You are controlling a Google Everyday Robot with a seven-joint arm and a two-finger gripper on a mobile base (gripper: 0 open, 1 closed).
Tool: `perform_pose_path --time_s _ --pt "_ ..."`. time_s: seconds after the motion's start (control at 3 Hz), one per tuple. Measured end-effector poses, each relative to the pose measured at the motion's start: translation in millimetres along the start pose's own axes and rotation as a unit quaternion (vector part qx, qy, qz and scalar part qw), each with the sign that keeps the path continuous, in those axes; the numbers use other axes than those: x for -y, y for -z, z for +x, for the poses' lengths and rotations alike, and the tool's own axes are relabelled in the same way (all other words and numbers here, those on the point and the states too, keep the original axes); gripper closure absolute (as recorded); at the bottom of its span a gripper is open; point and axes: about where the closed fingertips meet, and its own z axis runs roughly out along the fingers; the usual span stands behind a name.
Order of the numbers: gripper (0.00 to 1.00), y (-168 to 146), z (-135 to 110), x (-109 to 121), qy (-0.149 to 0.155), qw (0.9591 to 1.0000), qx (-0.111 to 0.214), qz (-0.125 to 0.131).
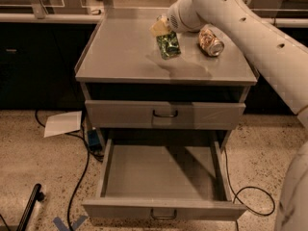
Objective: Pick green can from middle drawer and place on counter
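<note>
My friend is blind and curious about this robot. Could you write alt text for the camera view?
The gripper of a white robot arm holds a tilted green can over a grey counter, beside an orange-brown can lying on its side. Below, a shut drawer sits above the open drawer, which is empty.

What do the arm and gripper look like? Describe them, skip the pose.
The arm is white, thick and rounded, with small dark round holes along its shell; no cables show. The gripper, over the counter, has a pale cream-yellow tip.
</note>
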Motion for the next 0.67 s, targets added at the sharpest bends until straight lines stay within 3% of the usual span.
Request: perform_pose_path --time_s 0.67 --pt "0.58 -0.7 0.9 0.1 -0.002 1.0000 -0.001 0.001"
